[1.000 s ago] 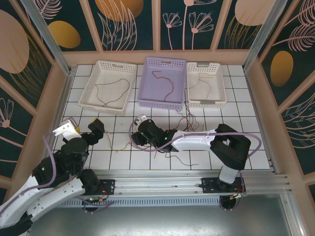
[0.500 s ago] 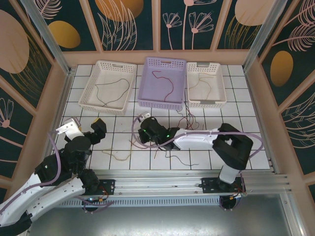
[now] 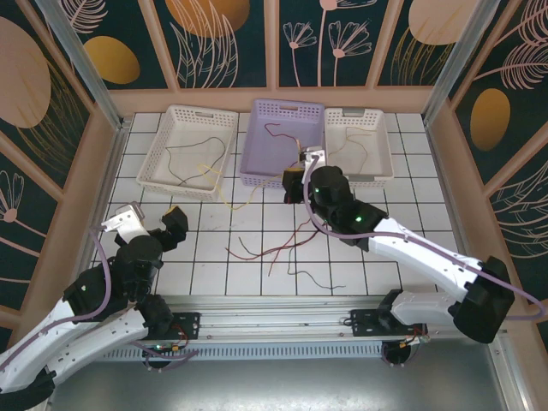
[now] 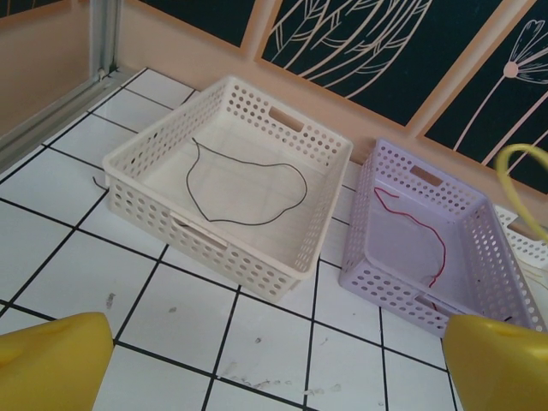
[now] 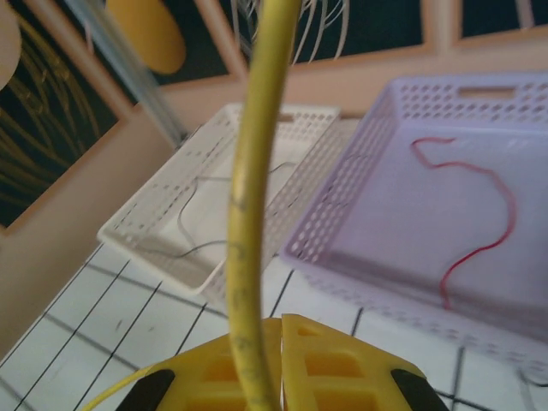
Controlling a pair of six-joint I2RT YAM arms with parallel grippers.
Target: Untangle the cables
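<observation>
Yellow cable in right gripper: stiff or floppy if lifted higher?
Probably fairly stiff: the yellow cable curves upward from the right gripper and its tail stays up in the air. Likely very light, being so thin. Might slip through the shut jaws.

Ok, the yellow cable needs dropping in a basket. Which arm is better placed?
Right. The right tool is shut on the yellow cable and sits at the lavender basket's near rim. The left tool is open, empty and farther from it.
</observation>
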